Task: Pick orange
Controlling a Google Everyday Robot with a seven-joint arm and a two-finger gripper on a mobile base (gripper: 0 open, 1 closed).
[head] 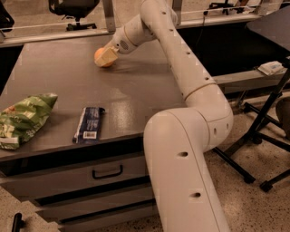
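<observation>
The orange is a small pale-orange ball that sits on the far part of the grey table, left of centre. My gripper reaches from the right at the end of the long white arm. It is right at the orange and covers its right side. Only the left part of the fruit shows.
A green snack bag lies at the table's front left. A dark blue bar lies next to it near the front edge. Drawers with a handle are below. A black stand is at the right and an office chair behind.
</observation>
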